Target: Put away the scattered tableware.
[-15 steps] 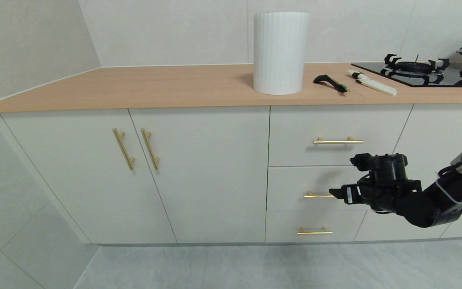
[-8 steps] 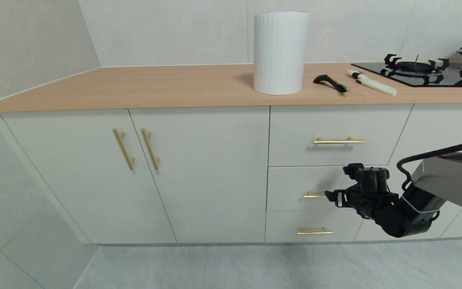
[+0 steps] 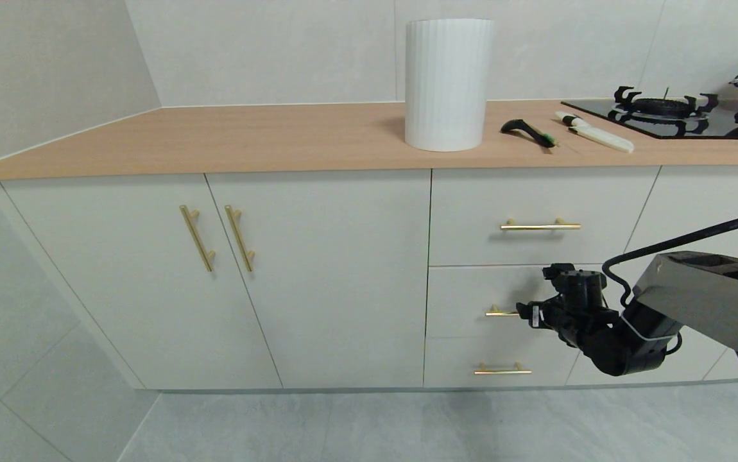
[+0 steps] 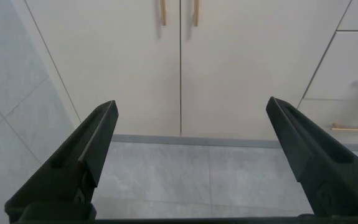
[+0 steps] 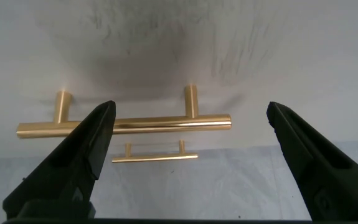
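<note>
Pale matte kitchen cabinets (image 3: 317, 276) under a light wood-grain countertop (image 3: 247, 138), grey tiled wall behind, grey tiled floor (image 3: 343, 427) below. At the middle drawer (image 3: 471, 292) of a three-drawer stack, the black right gripper (image 3: 526, 312): fingers spread wide, nothing held, tips level with the right end of that drawer's slim brass bar handle (image 3: 500, 313). From the right wrist, the same round polished bar (image 5: 124, 125) on two short posts, running across between the two wedge-shaped black fingers (image 5: 73, 162) and close ahead of them; contact with it impossible to judge. Faint dark smudges on the drawer front above the bar. Lower down, the bottom drawer's matching handle (image 5: 155, 157).

Likewise spread wide and empty, the left gripper (image 4: 191, 109), low before the double doors (image 4: 228, 68) and the floor.

Up on the countertop, well apart from both grippers: a tall white ribbed cylindrical container (image 3: 447, 83), upright; near it a curved black-handled utensil with a green tip (image 3: 526, 130), lying flat; next to that a long white knife-shaped utensil (image 3: 593, 133), also flat, near the edge of the black glass gas hob (image 3: 677, 119) with its black cast pan supports.
</note>
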Controlling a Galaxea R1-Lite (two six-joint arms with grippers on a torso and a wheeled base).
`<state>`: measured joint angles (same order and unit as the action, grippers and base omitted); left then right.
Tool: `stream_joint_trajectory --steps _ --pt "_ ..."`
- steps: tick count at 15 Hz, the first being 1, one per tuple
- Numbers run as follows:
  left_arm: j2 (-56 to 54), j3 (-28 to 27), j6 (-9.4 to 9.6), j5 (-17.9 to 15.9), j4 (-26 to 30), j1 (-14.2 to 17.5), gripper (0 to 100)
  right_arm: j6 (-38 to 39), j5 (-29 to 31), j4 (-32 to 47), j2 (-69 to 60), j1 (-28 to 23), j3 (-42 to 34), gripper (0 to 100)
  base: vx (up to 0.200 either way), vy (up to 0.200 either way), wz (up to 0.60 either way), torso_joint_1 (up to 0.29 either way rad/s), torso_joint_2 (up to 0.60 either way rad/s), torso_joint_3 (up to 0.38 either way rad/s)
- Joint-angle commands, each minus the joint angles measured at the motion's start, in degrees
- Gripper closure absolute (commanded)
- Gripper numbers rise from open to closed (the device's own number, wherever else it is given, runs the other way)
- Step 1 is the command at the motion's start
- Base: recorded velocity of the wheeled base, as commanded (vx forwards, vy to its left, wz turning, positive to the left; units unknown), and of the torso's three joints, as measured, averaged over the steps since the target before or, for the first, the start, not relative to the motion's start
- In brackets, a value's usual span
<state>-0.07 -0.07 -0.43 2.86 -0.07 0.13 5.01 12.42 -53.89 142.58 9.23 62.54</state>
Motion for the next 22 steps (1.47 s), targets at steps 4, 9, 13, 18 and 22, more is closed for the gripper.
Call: stream_joint_trajectory --steps 4,9,13,18,22 --pt "0.1 0.1 -0.01 0.0 0.0 0.0 0 -0.2 0.0 0.0 1.2 -0.3 0.4 0 0.0 0.0 0.0 0.0 0.0 0.0" --pt "0.1 0.0 -0.01 0.0 0.0 0.0 0 -0.4 0.0 0.2 1.9 -0.4 0.2 0 0.0 0.0 0.0 0.0 0.0 0.0" --pt "0.1 0.0 -0.01 0.0 0.0 0.0 0 -0.9 0.0 0.6 1.3 -0.4 -1.4 0 0.0 0.0 0.0 0.0 0.0 0.0" --pt "0.1 0.1 -0.01 0.0 0.0 0.0 0 -3.0 -1.4 4.1 -4.2 -1.1 -6.0 0 0.0 0.0 0.0 0.0 0.0 0.0" --pt "0.1 0.1 -0.01 0.0 0.0 0.0 0 -3.0 -11.5 27.1 -25.9 -1.1 -9.5 0 0.0 0.0 0.0 0.0 0.0 0.0"
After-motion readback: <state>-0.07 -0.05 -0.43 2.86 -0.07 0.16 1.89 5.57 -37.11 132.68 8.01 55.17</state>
